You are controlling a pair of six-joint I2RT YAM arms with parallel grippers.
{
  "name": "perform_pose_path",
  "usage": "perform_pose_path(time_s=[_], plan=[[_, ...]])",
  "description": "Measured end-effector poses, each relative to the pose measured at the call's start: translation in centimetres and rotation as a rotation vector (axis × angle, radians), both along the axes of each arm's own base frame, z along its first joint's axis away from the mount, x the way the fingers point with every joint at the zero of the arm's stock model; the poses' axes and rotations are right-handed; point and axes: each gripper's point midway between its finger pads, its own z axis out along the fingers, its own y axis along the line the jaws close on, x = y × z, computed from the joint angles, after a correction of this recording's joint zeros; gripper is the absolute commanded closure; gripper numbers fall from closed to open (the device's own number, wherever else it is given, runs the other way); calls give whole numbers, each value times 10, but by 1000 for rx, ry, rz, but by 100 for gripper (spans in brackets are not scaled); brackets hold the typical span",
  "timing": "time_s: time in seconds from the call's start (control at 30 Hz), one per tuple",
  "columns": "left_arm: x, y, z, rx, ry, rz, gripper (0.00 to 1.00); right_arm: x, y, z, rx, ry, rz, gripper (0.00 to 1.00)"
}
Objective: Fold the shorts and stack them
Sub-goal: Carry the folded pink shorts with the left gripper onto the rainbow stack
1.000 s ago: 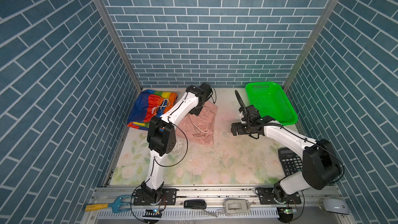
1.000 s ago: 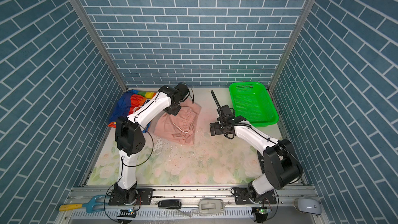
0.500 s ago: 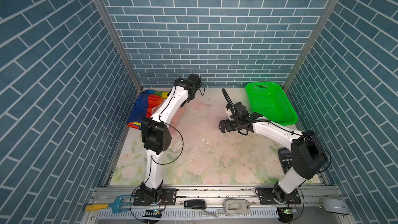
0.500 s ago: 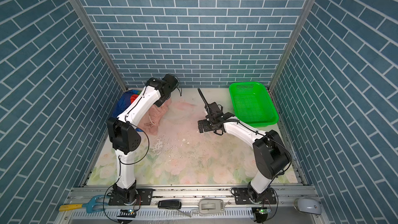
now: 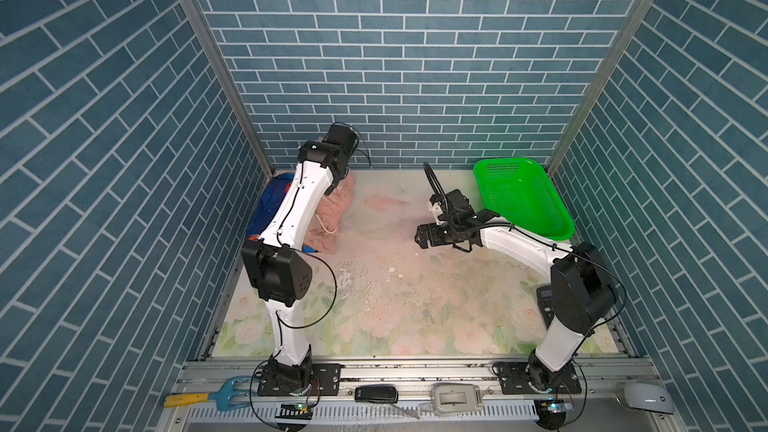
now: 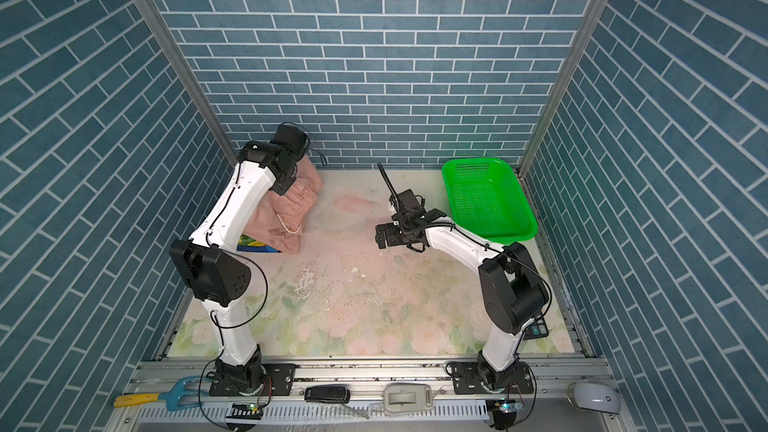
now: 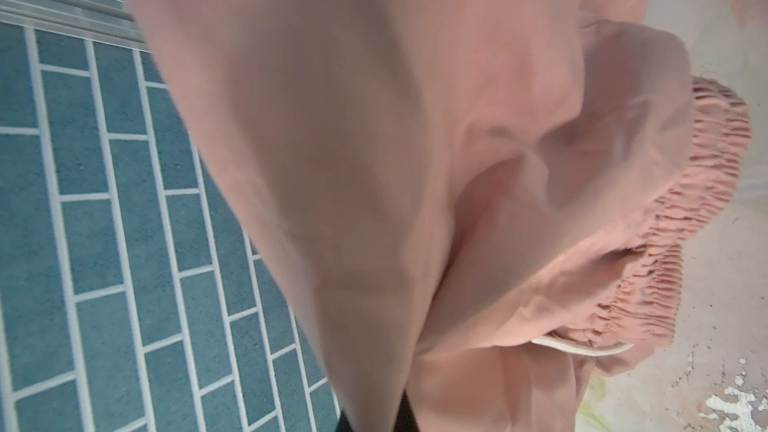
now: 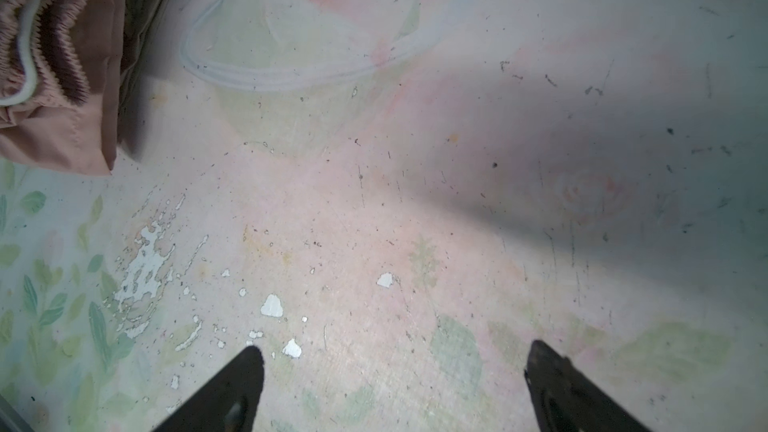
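dragged left over the rainbow shorts (image 5: 266, 206), pink shorts (image 5: 332, 218) run back-to-front, clamped in left tool (image 6: 293, 178); right tool (image 8: 390, 353) apart.

A robot test cell in a lab is shown rather than a home. The table (image 5: 415, 305) is boxed in by panels (image 5: 395, 56) printed with blue brick (held at the corners by bare metal posts (image 5: 211, 47)). Two white robot arms (image 5: 299, 205) are bolted to an aluminium rail (image 5: 415, 371), and a slotted cable duct (image 5: 498, 410) is run along the front edge.

Back left, the top shorts (image 6: 291, 218) rest on the under shorts (image 6: 253, 243); the basket (image 6: 505, 238) sits back right.
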Motion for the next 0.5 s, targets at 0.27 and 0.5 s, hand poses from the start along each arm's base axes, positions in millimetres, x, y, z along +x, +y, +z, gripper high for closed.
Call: perform_pose_path(time_s=[0.27, 0.5], plan=[[21, 56, -21, -83, -8, 35, 100, 7, 12, 2, 13, 18, 17, 1], [58, 110, -69, -93, 7, 64, 100, 0, 12, -5, 2, 65, 30, 1]])
